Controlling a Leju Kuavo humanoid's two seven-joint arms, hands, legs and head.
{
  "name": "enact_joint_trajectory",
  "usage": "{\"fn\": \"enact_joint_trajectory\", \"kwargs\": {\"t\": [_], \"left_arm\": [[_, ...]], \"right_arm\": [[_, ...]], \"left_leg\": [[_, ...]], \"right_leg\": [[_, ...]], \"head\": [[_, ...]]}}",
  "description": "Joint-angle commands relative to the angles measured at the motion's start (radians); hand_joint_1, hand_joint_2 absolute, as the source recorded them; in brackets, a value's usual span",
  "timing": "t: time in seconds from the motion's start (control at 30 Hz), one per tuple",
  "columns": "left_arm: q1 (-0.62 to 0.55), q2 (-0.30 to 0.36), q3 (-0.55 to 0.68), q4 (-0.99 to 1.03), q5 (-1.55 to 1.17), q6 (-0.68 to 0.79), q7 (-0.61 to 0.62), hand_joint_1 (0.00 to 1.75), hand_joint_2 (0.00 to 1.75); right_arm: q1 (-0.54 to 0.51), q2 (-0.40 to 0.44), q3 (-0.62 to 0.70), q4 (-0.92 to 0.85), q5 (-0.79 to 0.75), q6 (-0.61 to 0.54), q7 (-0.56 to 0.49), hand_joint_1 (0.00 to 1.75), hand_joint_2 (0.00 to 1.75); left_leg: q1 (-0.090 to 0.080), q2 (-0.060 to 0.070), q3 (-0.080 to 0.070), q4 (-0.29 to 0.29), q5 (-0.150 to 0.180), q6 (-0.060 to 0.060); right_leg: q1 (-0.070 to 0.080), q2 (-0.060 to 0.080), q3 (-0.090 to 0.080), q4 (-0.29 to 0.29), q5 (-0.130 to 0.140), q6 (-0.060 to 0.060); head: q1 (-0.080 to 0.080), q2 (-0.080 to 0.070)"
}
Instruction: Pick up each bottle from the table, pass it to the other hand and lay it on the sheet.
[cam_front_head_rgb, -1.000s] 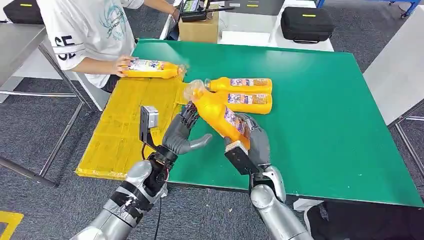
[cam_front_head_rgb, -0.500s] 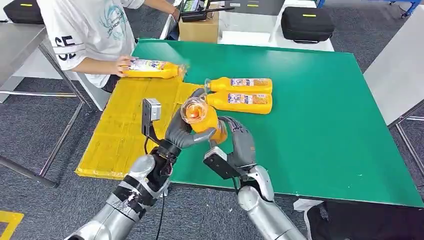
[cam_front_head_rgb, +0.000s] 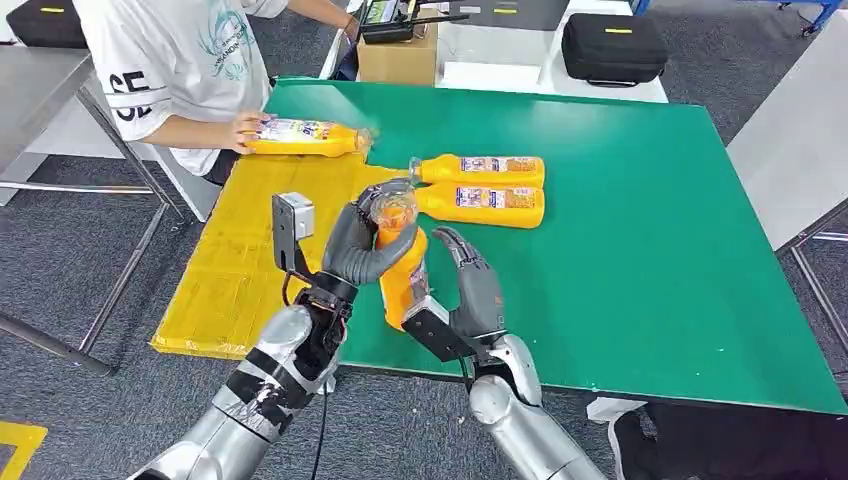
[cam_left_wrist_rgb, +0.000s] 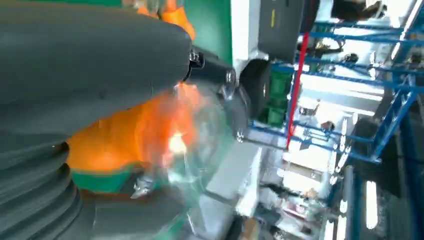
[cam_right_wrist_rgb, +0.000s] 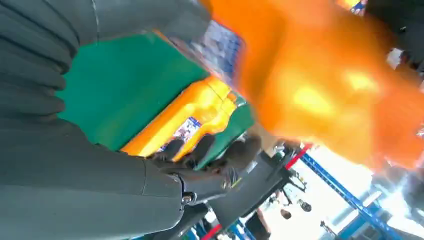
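Left hand (cam_front_head_rgb: 368, 243) is wrapped around the upper part of an orange bottle (cam_front_head_rgb: 402, 270), held roughly upright above the near table edge, clear neck end up. Right hand (cam_front_head_rgb: 472, 285) sits just beside the bottle's lower part, fingers spread and uncurled; can't tell if they touch it. Bottle's label is a blur of blue and white, unreadable. Two more bottles (cam_front_head_rgb: 482, 190) lie side by side on the green table (cam_front_head_rgb: 640, 210) just beyond the hands, labels too small to read. Yellow sheet (cam_front_head_rgb: 250, 250) covers the table's left end. A person's hand (cam_front_head_rgb: 243, 131) holds a fourth bottle (cam_front_head_rgb: 305, 137) lying at its far edge. Their white shirt shows partial dark letters, "SE".
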Motion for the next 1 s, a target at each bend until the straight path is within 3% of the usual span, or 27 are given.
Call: {"fn": "enact_joint_trajectory", "kwargs": {"t": [0.03, 0.23, 0.3, 0.5, 0.7, 0.83, 1.0], "left_arm": [[0.003, 0.016, 0.053, -0.020, -0.035, 0.079, -0.031, 1.75, 1.75], [0.009, 0.039, 0.111, -0.023, -0.009, 0.080, -0.049, 1.75, 1.75], [0.012, 0.043, 0.131, -0.025, -0.003, 0.072, -0.047, 1.75, 1.75], [0.013, 0.056, 0.156, -0.018, -0.022, 0.081, -0.064, 1.75, 1.75], [-0.027, 0.127, 0.198, -0.002, -0.297, 0.253, -0.126, 1.75, 1.75], [-0.048, 0.149, 0.235, 0.019, -0.398, 0.281, -0.131, 1.75, 1.75], [-0.082, 0.198, 0.234, 0.066, -0.762, 0.414, -0.118, 1.75, 1.75]], "right_arm": [[0.029, -0.021, -0.057, -0.054, -0.055, -0.016, 0.011, 0.00, 1.75], [0.090, -0.036, -0.137, -0.171, -0.140, -0.039, -0.018, 0.00, 1.75], [0.107, -0.034, -0.168, -0.212, -0.170, -0.039, -0.023, 0.00, 1.75], [0.115, -0.039, -0.193, -0.237, -0.183, -0.023, -0.028, 0.00, 1.75], [0.156, -0.039, -0.217, -0.302, -0.187, -0.005, -0.031, 0.00, 1.75], [0.163, -0.041, -0.222, -0.325, -0.179, 0.001, -0.030, 0.00, 1.75], [0.187, -0.039, -0.241, -0.382, -0.166, 0.026, -0.020, 0.00, 1.75]], "left_leg": [[0.000, 0.002, 0.006, -0.001, -0.003, -0.001], [0.000, 0.001, 0.002, -0.001, -0.001, -0.001], [0.001, 0.002, 0.007, 0.001, -0.004, -0.002], [0.000, 0.001, 0.002, -0.001, -0.001, -0.001], [0.000, 0.002, 0.003, 0.000, -0.001, -0.001], [0.000, 0.002, 0.002, 0.000, -0.001, -0.001], [0.001, 0.002, 0.004, 0.000, -0.002, -0.001]], "right_leg": [[0.001, 0.000, 0.006, 0.000, -0.002, -0.002], [0.000, 0.000, 0.002, -0.001, -0.001, -0.001], [0.001, 0.001, 0.007, 0.000, -0.003, -0.003], [0.000, 0.000, 0.002, -0.001, -0.001, -0.001], [0.000, 0.000, 0.003, 0.000, -0.001, -0.001], [0.001, 0.001, 0.001, 0.000, -0.001, -0.001], [0.001, 0.000, 0.003, 0.000, -0.001, -0.002]], "head": [[0.000, 0.000], [0.000, 0.000], [0.000, 0.000], [0.000, 0.000], [0.000, 0.000], [0.000, 0.000], [0.000, 0.000]]}}
